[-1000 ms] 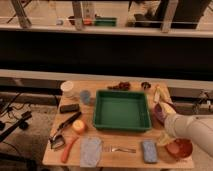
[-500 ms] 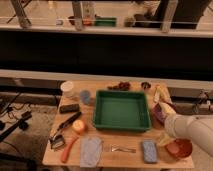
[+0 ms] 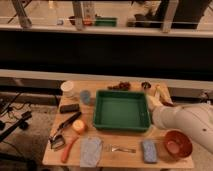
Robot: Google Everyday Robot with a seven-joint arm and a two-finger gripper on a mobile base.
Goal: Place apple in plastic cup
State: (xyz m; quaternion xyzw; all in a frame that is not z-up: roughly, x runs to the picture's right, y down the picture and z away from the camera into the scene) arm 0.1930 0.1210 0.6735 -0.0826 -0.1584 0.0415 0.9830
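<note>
The apple (image 3: 78, 126), small, round and yellow-orange, lies on the wooden table (image 3: 125, 159) just left of the green tray (image 3: 122, 111). A small blue cup (image 3: 85, 96) and a white cup (image 3: 67, 88) stand behind it at the back left. My white arm (image 3: 187, 124) reaches in from the right. My gripper (image 3: 156, 104) is at the tray's right rim, far from the apple and both cups.
A long orange carrot-like thing (image 3: 67, 149), black tongs (image 3: 66, 125) and a black block (image 3: 69, 107) lie at the left. A grey cloth (image 3: 91, 151), a metal utensil (image 3: 120, 148), a blue sponge (image 3: 148, 151) and a red-brown bowl (image 3: 177, 144) line the front.
</note>
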